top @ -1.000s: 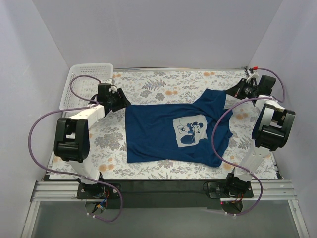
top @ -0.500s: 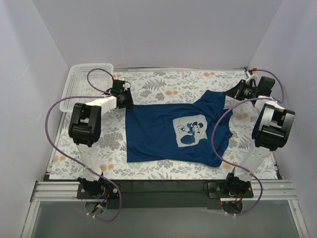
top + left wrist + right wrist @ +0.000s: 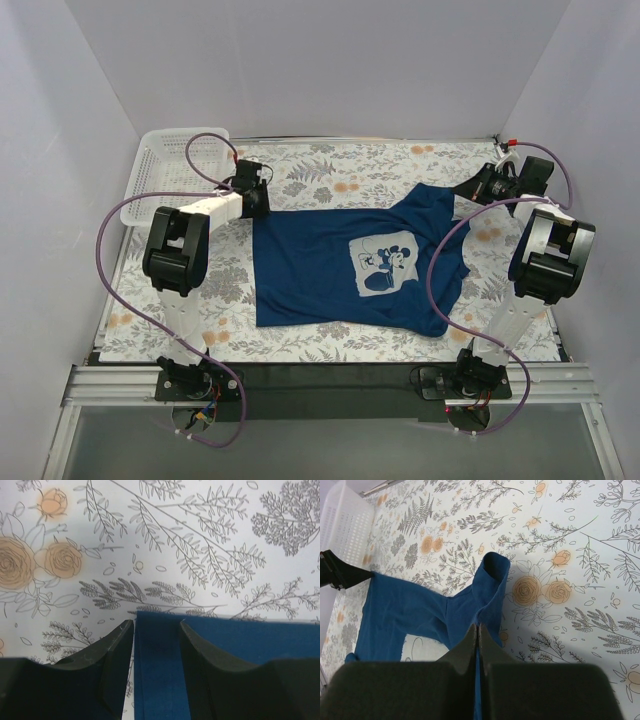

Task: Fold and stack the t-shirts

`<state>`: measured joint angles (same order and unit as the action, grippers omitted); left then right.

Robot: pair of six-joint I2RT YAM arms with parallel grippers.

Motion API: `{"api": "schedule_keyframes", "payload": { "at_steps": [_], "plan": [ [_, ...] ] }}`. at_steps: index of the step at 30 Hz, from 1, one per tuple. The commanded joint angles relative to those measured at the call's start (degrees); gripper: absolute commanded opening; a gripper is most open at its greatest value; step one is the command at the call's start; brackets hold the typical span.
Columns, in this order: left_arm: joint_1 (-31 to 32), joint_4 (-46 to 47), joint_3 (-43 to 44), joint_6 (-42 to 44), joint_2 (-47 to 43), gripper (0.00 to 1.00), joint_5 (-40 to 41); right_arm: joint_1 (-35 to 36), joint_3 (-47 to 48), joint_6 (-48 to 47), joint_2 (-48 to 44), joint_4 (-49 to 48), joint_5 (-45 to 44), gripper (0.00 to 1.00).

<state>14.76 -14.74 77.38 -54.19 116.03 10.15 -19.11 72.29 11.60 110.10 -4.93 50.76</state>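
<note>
Shirt [image 3: 340,265] lies flat at centre frame on the table [image 3: 330,165]. Left wrist view alone shows the left claw [image 3: 156,625] spread, straddling the shirt's corner. Right wrist view shows the right claw [image 3: 477,627] pressed together, pinching a sleeve.

t-shirt [image 3: 310,270] | dark navy, pale chest graphic [image 3: 385,263] facing up | spread flat on table [image 3: 330,170], far right sleeve raised

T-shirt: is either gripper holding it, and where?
Right gripper is shut on the navy t-shirt by its far-right sleeve. Left gripper straddles the far-left corner, jaws open, no grip.
</note>
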Motion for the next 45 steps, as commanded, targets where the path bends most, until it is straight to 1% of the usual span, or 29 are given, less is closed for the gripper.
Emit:
{"api": "schedule_keyframes", "payload": {
  "at_steps": [1,6,8,10,11,12,13,14,19,22,23,24,25,27,28,30,33,34,36,37,40,43,44,45],
  "plan": [
    [-0.1,-1.3,3.0,1.5,1.3,0.4,3.3,-0.2,0.2,-1.0,-0.2,-2.1,1.0,0.01],
    [-0.1,-1.7,2.7,0.8,2.6,0.4,2.3,-0.2,0.0,-1.0,0.0,-2.1,1.0,0.01],
    [-0.1,-2.0,2.9,0.9,3.0,0.36,1.4,-0.3,0.0,-1.0,0.0,-2.1,1.0,0.01],
    [-0.2,-2.7,3.6,0.7,3.9,0.29,-0.4,-0.3,0.0,-1.0,0.0,-2.0,1.1,0.01],
    [-0.2,-3.1,3.7,0.6,4.3,0.17,-1.4,-0.3,0.1,-1.0,0.0,-2.0,1.0,0.01],
    [-0.1,-3.3,3.9,0.5,4.3,0.12,-1.9,-0.3,0.1,-1.0,0.0,-2.0,1.0,0.01],
    [-0.1,-3.3,3.8,0.3,4.1,0.04,-2.3,-0.3,0.1,-1.0,0.0,-1.9,1.0,0.01],
    [-0.1,-3.3,3.7,0.0,3.9,0.0,-2.8,-0.3,0.1,-1.1,0.0,-1.8,1.0,0.01],
    [-0.2,-2.7,4.3,-0.1,0.9,0.0,-5.6,-0.3,0.4,-2.6,-0.2,-0.4,1.1,0.01],
    [-0.2,-1.7,5.0,0.2,-3.2,0.0,-7.2,0.0,0.6,-4.8,-1.1,1.1,1.2,0.01],
    [-0.3,-0.7,4.9,0.2,-4.6,0.0,-8.9,0.2,0.9,-6.0,-1.6,1.9,0.8,0.01],
    [-0.5,-0.1,4.4,0.2,-6.8,0.0,-9.7,1.1,1.7,-9.7,-2.6,4.8,-0.1,0.01],
    [-0.9,0.6,4.0,0.1,-8.0,0.0,-10.1,1.7,2.2,-11.3,-3.1,6.9,-0.6,0.01],
    [-2.1,2.2,3.1,-0.4,-10.9,0.0,-15.2,3.2,2.7,-15.8,-5.5,9.9,-2.3,0.01],
    [-2.5,2.4,2.3,-0.7,-11.5,0.0,-16.4,4.9,2.5,-19.3,-6.7,11.5,-4.9,0.01],
    [-3.7,3.0,1.7,-1.2,-12.7,0.0,-18.4,6.8,1.7,-21.8,-9.2,11.9,-7.8,0.01],
    [-4.8,4.4,-0.1,-1.2,-14.8,0.0,-20.2,10.8,0.9,-26.5,-15.9,12.0,-14.4,0.01],
    [-5.1,4.5,-0.5,-1.2,-15.3,0.0,-20.7,12.8,1.2,-27.4,-17.3,11.9,-18.6,0.01],
    [-5.8,5.2,-0.8,-1.2,-17.1,0.0,-20.9,14.2,2.1,-29.9,-21.0,11.8,-22.2,0.01],
    [-6.1,5.5,-0.8,-1.2,-17.9,0.0,-21.5,15.1,3.5,-30.3,-22.2,11.8,-25.1,0.01],
    [-7.0,6.7,-0.4,-1.4,-21.5,0.0,-22.7,15.3,6.6,-31.7,-26.2,12.2,-28.6,0.01],
    [-8.0,7.9,0.7,-2.0,-25.8,0.0,-23.2,15.3,12.9,-33.5,-28.9,14.6,-30.3,0.01],
    [-8.3,8.5,1.1,-2.1,-27.3,0.0,-23.1,15.3,17.1,-33.8,-29.3,15.1,-30.5,0.01],
    [-8.8,8.9,1.4,-2.3,-30.0,0.0,-22.8,15.3,19.3,-33.9,-30.0,15.7,-30.9,0.01]
  ]
}}
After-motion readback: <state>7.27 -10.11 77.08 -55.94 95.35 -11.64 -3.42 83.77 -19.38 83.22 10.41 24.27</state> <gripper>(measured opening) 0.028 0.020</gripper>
